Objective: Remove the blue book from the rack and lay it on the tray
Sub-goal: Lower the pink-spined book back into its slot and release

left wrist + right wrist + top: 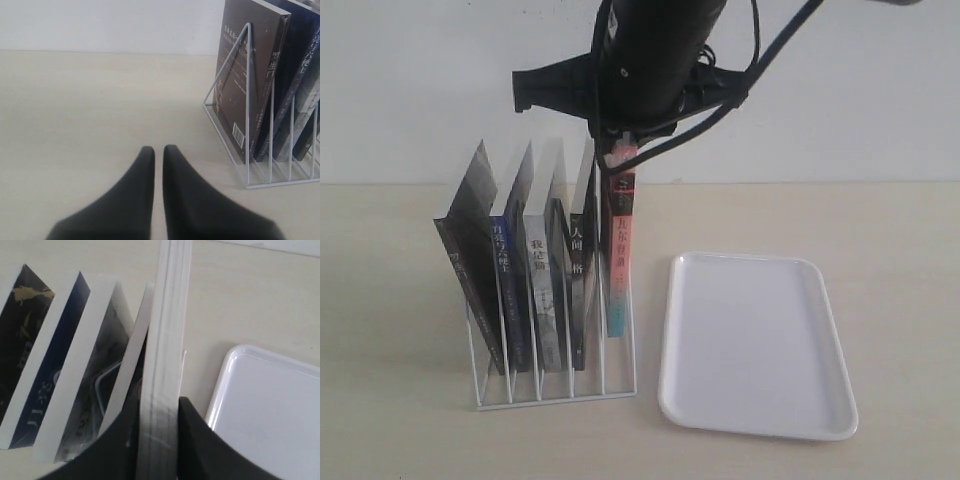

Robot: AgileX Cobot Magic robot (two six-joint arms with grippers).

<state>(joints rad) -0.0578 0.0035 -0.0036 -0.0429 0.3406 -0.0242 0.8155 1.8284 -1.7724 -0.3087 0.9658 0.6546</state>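
Grasp step: right hand (159,412) pinches pink-and-teal-spined book (620,250), centre frame, not blue book (508,285); likely release, regrasp further left in rack (555,388).

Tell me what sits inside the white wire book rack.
Five books stand in the white wire rack; the right fingers pinch the pink-and-teal-spined book at one end. Neighbours hide most front covers.

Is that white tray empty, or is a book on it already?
Empty. The tray shows only bare white surface in the exterior and right wrist views; nothing lies on it.
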